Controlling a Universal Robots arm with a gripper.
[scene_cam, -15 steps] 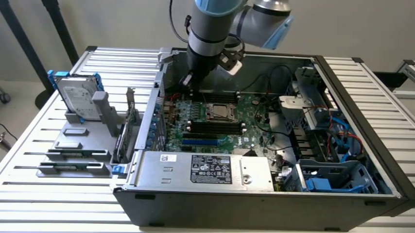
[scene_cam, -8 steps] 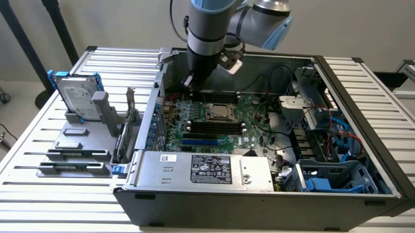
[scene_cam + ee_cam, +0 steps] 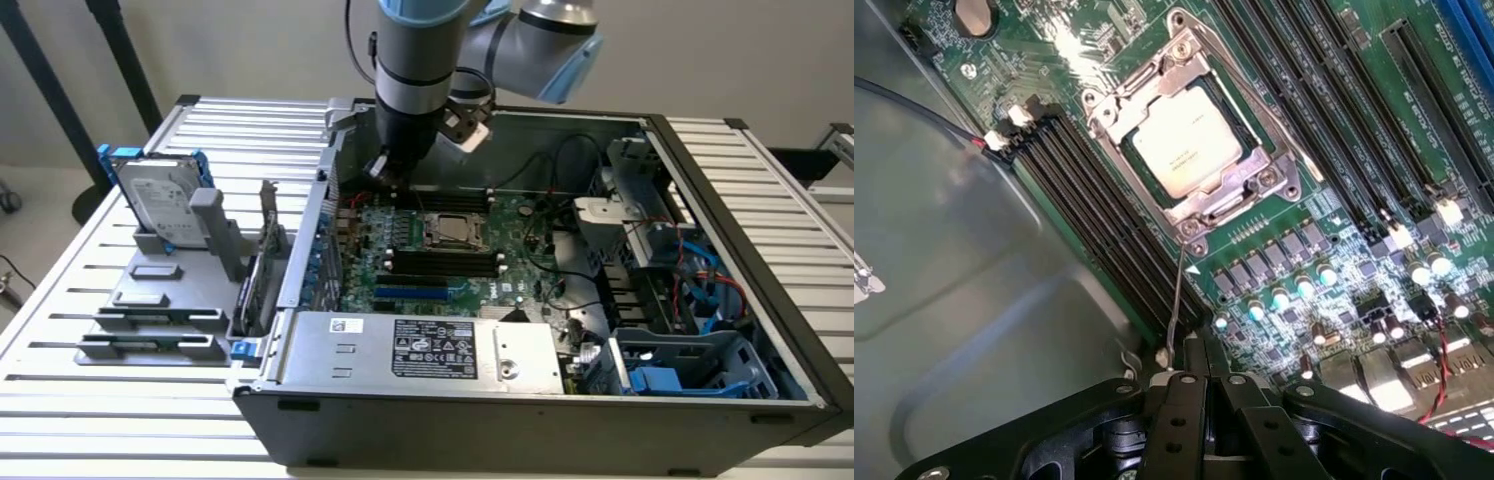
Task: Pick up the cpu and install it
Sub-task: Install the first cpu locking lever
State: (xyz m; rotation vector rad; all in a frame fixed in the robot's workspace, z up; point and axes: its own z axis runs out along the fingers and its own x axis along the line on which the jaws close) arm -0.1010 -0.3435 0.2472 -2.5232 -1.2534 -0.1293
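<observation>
Nearest, the gripper point(image 3: 1202, 350) has its fingers clenched together with nothing visibly between them. The end of a thin wire lever point(image 3: 1174, 300) lies just beside the tips; whether they touch it I cannot tell. Beyond the lever, the cpu point(image 3: 1184, 140) sits flat in its socket, with a metal frame point(image 3: 1269, 180) around its edges. Black memory slots point(image 3: 1084, 190) crowd both sides of the socket, and the grey case wall point(image 3: 954, 260) stands close alongside. Farthest out, the case point(image 3: 747, 330) is open on top above the board.
</observation>
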